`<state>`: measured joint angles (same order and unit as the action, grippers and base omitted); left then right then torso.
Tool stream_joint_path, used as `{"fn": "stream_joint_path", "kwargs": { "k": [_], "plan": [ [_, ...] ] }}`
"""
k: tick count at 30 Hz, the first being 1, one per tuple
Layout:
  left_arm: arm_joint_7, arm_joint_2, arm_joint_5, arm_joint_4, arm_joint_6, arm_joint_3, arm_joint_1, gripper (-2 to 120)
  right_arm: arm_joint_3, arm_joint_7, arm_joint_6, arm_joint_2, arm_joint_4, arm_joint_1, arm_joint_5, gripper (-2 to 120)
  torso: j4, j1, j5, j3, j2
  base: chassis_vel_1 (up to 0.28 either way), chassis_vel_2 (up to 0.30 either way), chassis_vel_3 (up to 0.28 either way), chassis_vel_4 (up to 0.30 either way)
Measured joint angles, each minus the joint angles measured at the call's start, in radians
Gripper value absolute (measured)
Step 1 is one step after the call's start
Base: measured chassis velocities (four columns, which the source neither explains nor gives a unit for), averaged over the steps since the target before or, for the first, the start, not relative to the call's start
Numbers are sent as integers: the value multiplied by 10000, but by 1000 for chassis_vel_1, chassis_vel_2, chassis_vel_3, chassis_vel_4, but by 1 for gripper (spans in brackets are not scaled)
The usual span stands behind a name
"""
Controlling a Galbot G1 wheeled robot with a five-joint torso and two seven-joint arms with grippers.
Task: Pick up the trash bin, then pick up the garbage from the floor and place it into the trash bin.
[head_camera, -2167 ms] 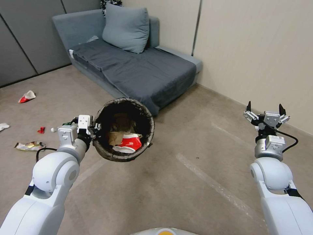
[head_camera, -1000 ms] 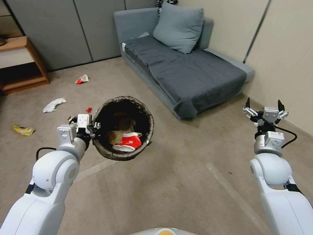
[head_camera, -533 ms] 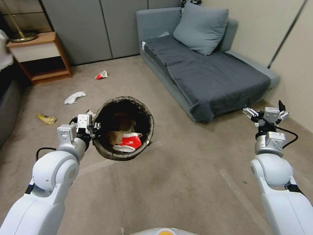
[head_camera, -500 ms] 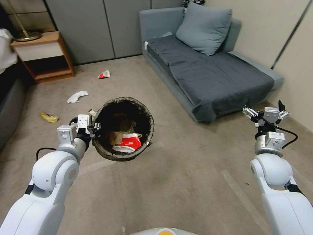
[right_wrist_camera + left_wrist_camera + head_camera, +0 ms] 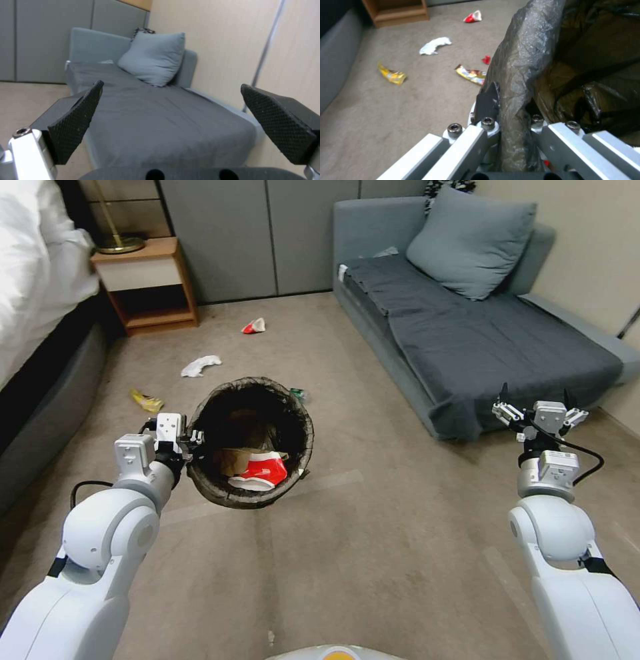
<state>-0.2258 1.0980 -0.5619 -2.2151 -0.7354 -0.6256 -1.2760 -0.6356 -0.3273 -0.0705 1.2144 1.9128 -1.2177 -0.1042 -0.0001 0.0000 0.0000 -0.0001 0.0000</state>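
While the left end effector (image 5: pixel 189 441) stays clenched on the left rim of the trash bin (image 5: pixel 250 441), holding it above the floor (image 5: pixel 373 553), the whole head view has swung leftward: camera motion from the base turning, arms unchanged. Result: more garbage now lies ahead, including a red-and-white cup (image 5: pixel 254 325), white tissue (image 5: pixel 200 365) and yellow wrapper (image 5: pixel 146 401); a nightstand (image 5: pixel 148 285) and bed (image 5: pixel 40 280) also appear. Right end effector (image 5: pixel 535 411): spread wide, empty, held before the sofa (image 5: pixel 480 327). Left wrist view adds a second wrapper (image 5: pixel 470 74) and red scrap (image 5: pixel 486 59) just beside the bin, hidden from the head view.
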Motion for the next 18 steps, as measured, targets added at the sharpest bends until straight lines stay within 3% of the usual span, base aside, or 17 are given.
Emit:
{"fn": "stream_joint_path", "kwargs": {
  "k": [18],
  "plan": [
    [-9, 23, -36, 88, 0, 13, 43, 1, -29, 1, 19, -21, -50, -16, 18, 100, 1, 0, 0, 1, 0, 65, 66, 64, 67]
  ]
}}
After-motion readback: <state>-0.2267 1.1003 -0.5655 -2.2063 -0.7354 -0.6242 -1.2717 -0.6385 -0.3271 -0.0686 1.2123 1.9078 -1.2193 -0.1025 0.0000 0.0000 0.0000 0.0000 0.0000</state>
